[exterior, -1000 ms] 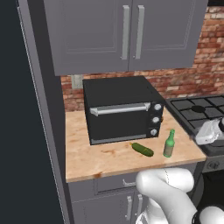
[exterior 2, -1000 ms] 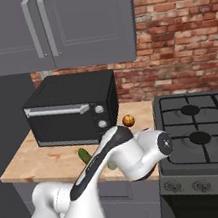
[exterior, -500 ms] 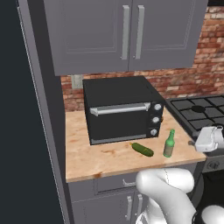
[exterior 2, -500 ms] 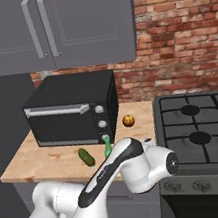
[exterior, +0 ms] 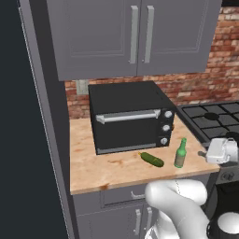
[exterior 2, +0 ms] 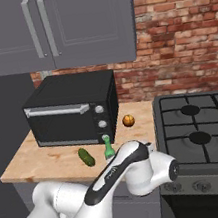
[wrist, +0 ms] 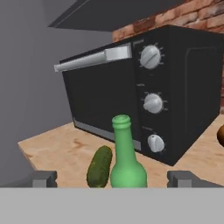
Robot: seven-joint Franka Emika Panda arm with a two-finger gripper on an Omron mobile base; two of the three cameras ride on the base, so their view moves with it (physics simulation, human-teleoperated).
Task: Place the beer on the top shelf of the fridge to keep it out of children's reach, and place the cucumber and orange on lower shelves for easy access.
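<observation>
Fridge [exterior: 28,140]: dark slab down the left edge of the left base view, door shut as far as can be judged; shelves hidden. Wooden counter [exterior: 102,172] fills mid-frame there, black oven [exterior: 130,116] at its back, stove [exterior 2: 203,140] at right of the right base view. Beer [wrist: 127,162] stands upright near the counter's front edge, lower centre of the hand view; cucumber [wrist: 99,167] lies just beside it on its left, apart or touching cannot be told. Orange [exterior 2: 128,121] sits nearer the brick wall, well apart from both, right of the oven. Gripper [wrist: 112,179]: fingers [wrist: 43,178] spread wide at the bottom corners of the hand view, bottle between them in line of sight, nothing pinched. Step judged: approach to the beer, first item, none yet moved. Next move calls for closing in level on the bottle's body, jaws straddling it without nudging the cucumber. Room: open counter left of the cucumber; oven front close behind the bottle; counter edge near, so a knock could tip it off
</observation>
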